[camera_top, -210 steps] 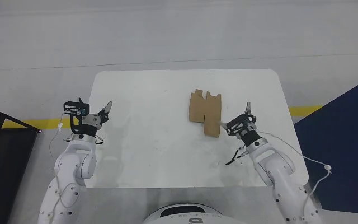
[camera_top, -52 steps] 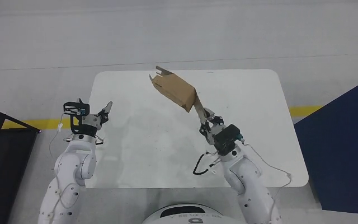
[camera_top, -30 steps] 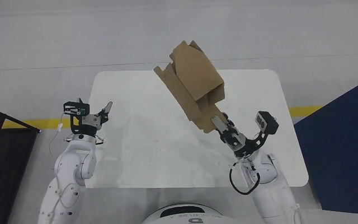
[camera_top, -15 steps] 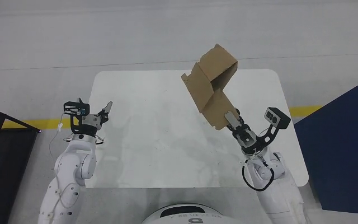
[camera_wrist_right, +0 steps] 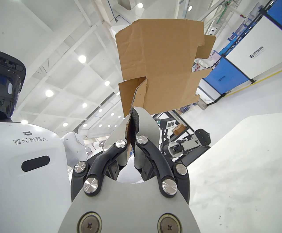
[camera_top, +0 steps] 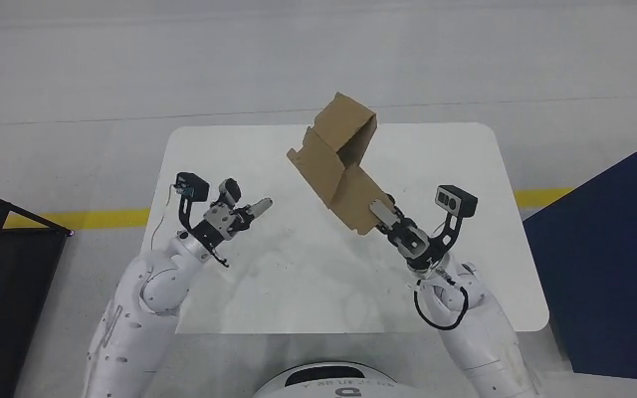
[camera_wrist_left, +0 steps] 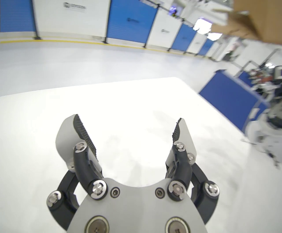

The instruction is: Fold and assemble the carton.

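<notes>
Carton held up over white bench; one end effector pinching it, the other spread.
Top view: right end effector (camera_top: 381,211), right of centre, is clamped on a lower flap of the brown carton (camera_top: 338,164), which tilts up part-opened over the upper middle of the bench (camera_top: 299,289). Left end effector (camera_top: 261,205), left of centre, has its fingers spread, nothing between them. Grey floor around the bench, yellow line (camera_top: 90,217) at the left edge. Right wrist view adds ceiling lights (camera_wrist_right: 82,58); left wrist view adds blue wall panels (camera_wrist_left: 130,19).

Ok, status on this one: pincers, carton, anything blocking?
Right pincer shut on brown cardboard carton, held aloft, partly opened. Left pincer open, empty, over white table. Nothing between them.
</notes>
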